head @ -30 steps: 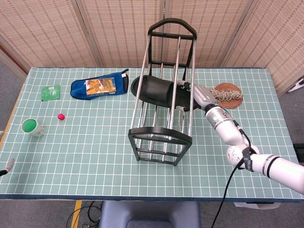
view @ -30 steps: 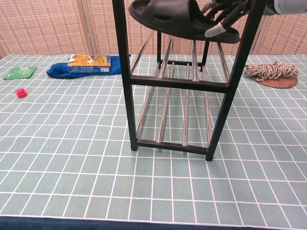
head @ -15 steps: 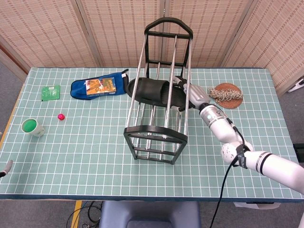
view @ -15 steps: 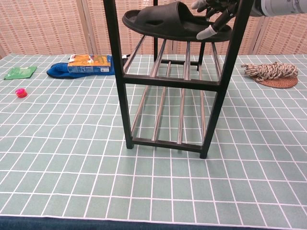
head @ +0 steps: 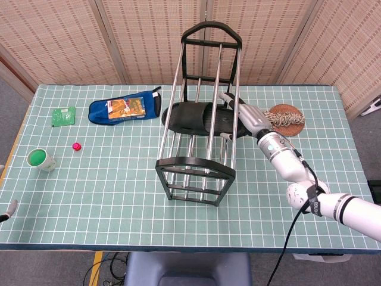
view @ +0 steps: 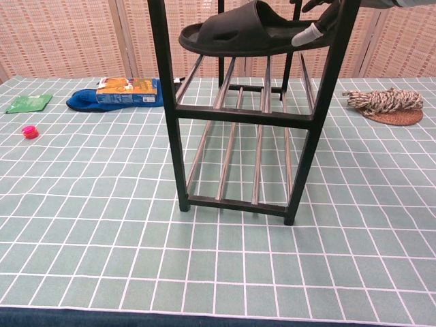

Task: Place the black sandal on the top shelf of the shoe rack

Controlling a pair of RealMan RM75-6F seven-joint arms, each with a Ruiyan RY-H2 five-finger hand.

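The shoe rack [view: 240,112] stands upright on the table [view: 102,238], and the black sandal [view: 245,30] sits on its middle level, among the rods. The right hand [head: 250,119] is letting go of the sandal's heel end from the rack's right side. Behind and right of the rack lies a rope coil [view: 385,102].

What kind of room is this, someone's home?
Probably a robot test setup, not a home: a table with a green grid cloth, woven screens fencing it in, and a right hand letting go of a sandal in a shoe rack.
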